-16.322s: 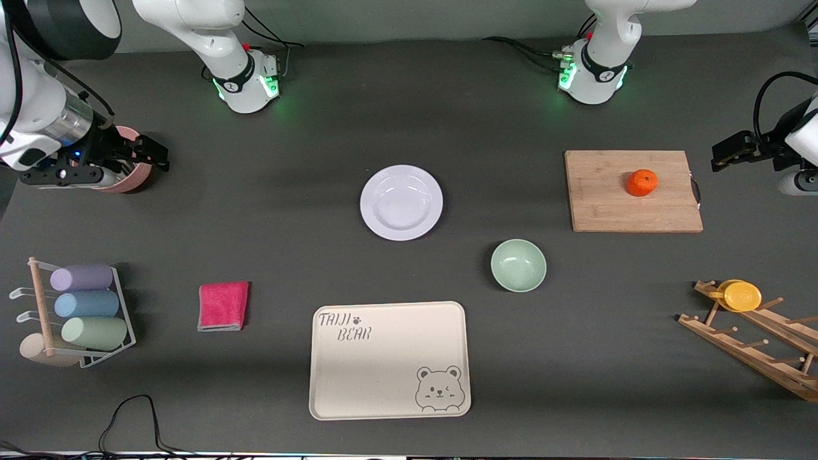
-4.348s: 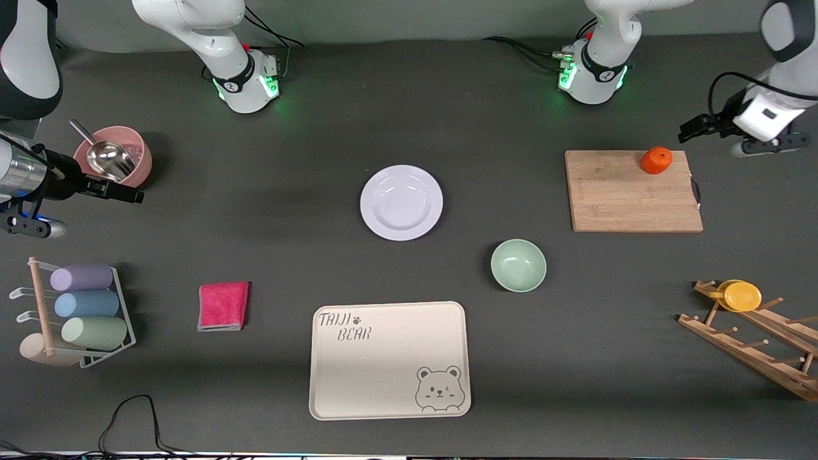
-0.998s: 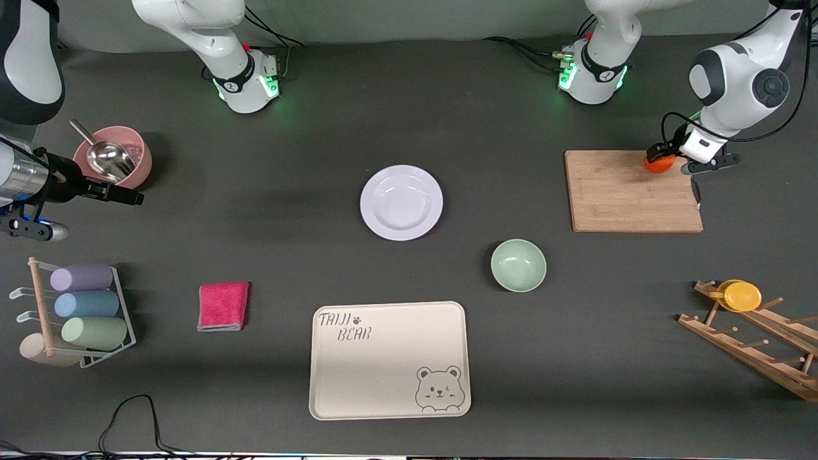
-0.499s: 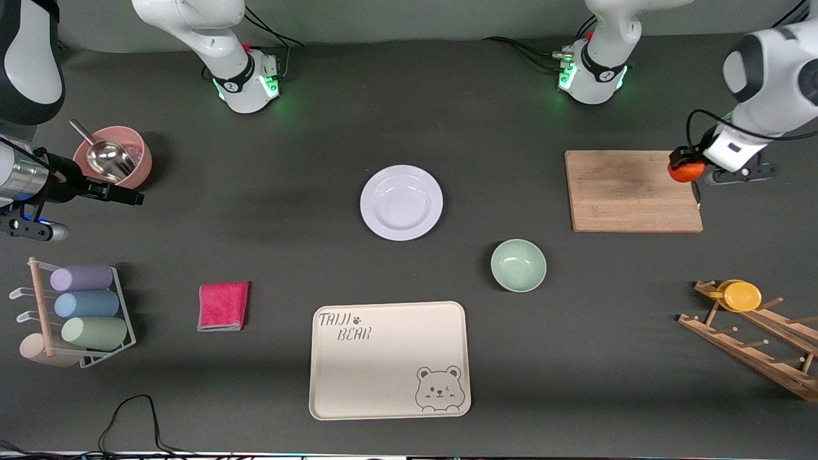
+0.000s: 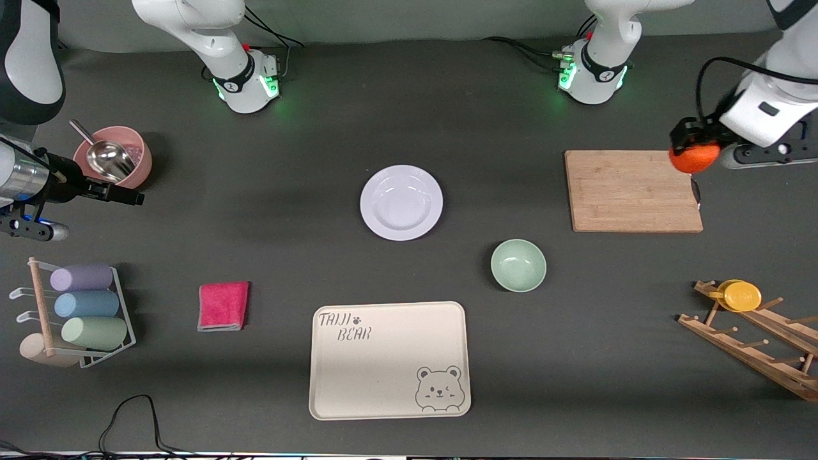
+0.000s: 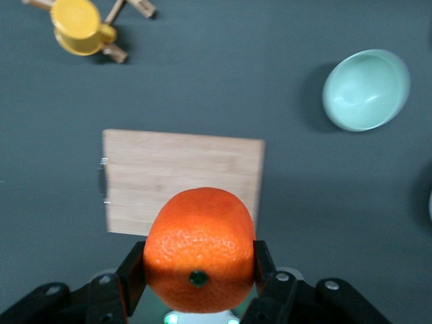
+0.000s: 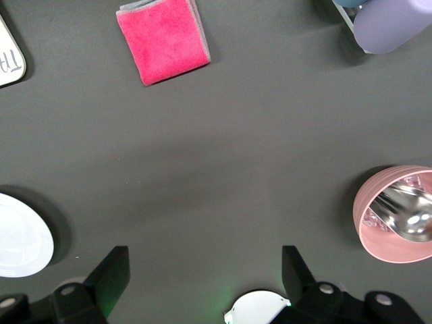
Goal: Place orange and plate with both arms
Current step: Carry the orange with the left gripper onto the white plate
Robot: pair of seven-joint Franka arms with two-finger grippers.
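Left tool [image 6: 199, 273] (orange [image 6: 199, 250] clamped) aloft

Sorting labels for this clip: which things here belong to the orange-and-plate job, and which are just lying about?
Job:
- orange, clamped in the left gripper above the cutting board's edge
- plate, mid-table
- right gripper, open, waiting by the pink bowl

Lying about:
- cutting board, green bowl, bear tray, pink cloth

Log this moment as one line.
left gripper: shut on orange, above cutting board | right gripper: open, waiting | plate: untouched
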